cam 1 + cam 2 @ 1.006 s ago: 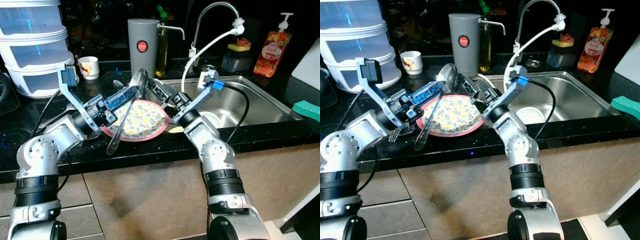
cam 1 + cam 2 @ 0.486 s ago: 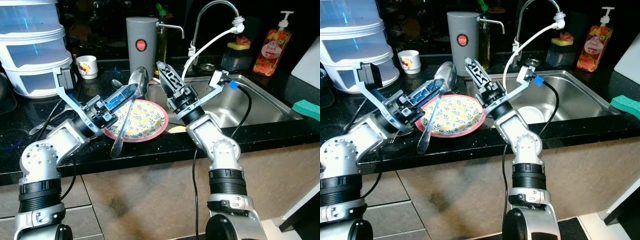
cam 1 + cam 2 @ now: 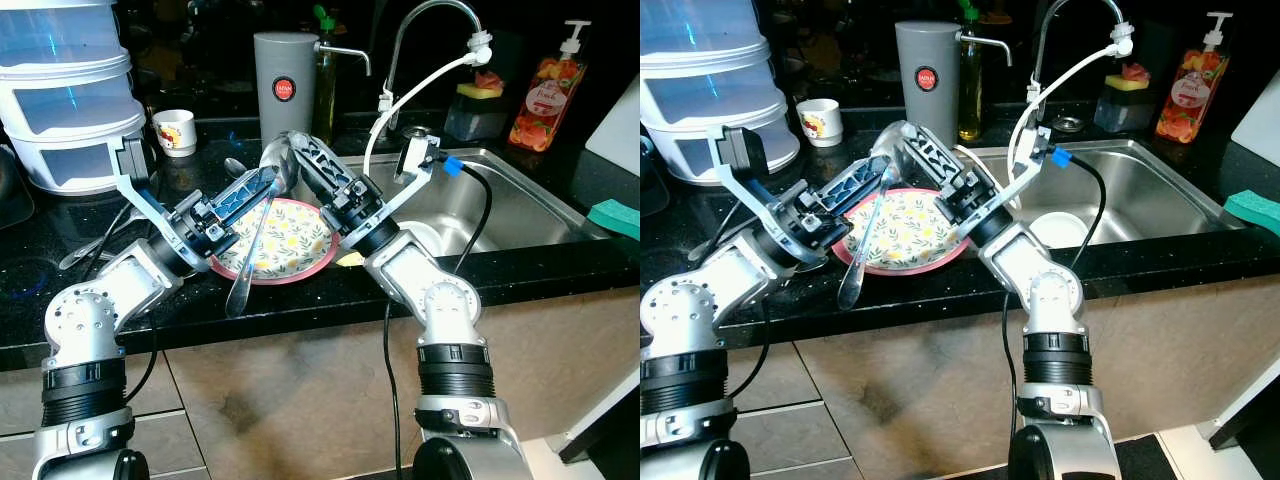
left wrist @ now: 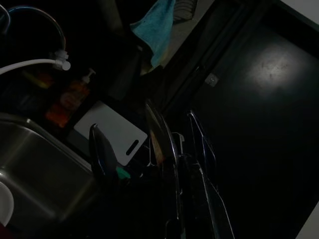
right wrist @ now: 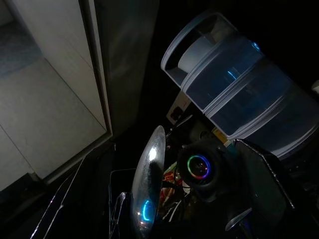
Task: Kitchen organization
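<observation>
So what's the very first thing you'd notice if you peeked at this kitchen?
Probably the big shiny ladle held up above the flowery pink-rimmed plate on the black counter, with the left gripper shut on its handle and the right gripper reaching in by its bowl. Next, the steel sink to the right, with its curved tap and an orange soap bottle behind.

Black speckled countertop (image 3: 300,300) fronted by beige cabinet panels (image 3: 300,400), stainless sink (image 3: 500,205) set into it at the right, chrome gooseneck faucet (image 3: 425,20) behind the sink against a dark, dimly lit backdrop.
</observation>
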Tool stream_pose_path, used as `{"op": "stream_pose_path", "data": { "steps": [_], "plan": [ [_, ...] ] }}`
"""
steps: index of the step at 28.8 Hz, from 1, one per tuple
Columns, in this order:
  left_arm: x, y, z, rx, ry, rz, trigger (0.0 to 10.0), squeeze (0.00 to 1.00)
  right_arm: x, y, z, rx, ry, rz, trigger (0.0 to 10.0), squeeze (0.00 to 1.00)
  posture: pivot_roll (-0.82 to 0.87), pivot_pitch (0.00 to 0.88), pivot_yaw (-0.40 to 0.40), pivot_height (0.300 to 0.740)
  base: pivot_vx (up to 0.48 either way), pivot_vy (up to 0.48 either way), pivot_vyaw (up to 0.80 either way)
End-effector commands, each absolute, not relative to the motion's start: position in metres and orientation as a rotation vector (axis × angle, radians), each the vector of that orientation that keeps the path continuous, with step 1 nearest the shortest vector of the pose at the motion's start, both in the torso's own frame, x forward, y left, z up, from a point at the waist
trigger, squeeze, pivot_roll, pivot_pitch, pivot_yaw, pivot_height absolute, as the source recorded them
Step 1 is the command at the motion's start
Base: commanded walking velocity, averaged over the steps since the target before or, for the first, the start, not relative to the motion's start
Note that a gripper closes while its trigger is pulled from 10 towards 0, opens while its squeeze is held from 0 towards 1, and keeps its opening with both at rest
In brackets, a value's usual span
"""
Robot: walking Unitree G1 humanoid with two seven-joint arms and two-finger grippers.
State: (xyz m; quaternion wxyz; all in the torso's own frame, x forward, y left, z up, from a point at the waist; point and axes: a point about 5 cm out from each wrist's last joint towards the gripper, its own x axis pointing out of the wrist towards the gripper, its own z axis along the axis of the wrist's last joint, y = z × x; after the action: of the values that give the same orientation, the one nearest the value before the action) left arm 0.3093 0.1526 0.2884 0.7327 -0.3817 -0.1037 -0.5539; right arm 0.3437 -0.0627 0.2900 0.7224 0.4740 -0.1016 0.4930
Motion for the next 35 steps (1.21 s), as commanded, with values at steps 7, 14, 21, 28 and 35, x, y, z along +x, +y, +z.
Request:
{"op": "stream_pose_path", "data": {
  "steps": [7,14,21,28,35],
  "plan": [
    [0.305,0.144,0.287,-0.854,-0.206,-1.252,0.0,0.00,0.339,-0.060,0.288,1.029,-0.205,1.100,10.0,0.00,0.08,0.062,-0.011,0.740,0.000,0.000,0.00],
    [0.305,0.142,0.282,-0.854,-0.164,-1.245,0.0,0.00,0.339,-0.063,0.291,1.048,-0.232,1.108,0.0,0.00,0.08,0.048,-0.012,0.740,0.000,0.000,0.00],
    [0.308,0.141,0.274,-0.853,-0.113,-1.202,0.0,0.00,0.336,-0.063,0.291,1.060,-0.242,1.124,0.0,0.00,0.08,0.033,-0.011,0.740,0.000,0.000,0.00],
    [0.310,0.141,0.272,-0.851,-0.102,-1.180,0.0,0.00,0.335,-0.064,0.290,1.072,-0.244,1.133,0.0,0.00,0.08,0.027,-0.010,0.740,0.000,0.000,0.00],
    [0.319,0.141,0.269,-0.822,-0.091,-1.084,10.0,0.08,0.336,-0.067,0.291,1.118,-0.253,1.127,0.0,0.00,0.08,0.028,-0.008,0.740,0.000,0.000,0.00]
  ]
}}
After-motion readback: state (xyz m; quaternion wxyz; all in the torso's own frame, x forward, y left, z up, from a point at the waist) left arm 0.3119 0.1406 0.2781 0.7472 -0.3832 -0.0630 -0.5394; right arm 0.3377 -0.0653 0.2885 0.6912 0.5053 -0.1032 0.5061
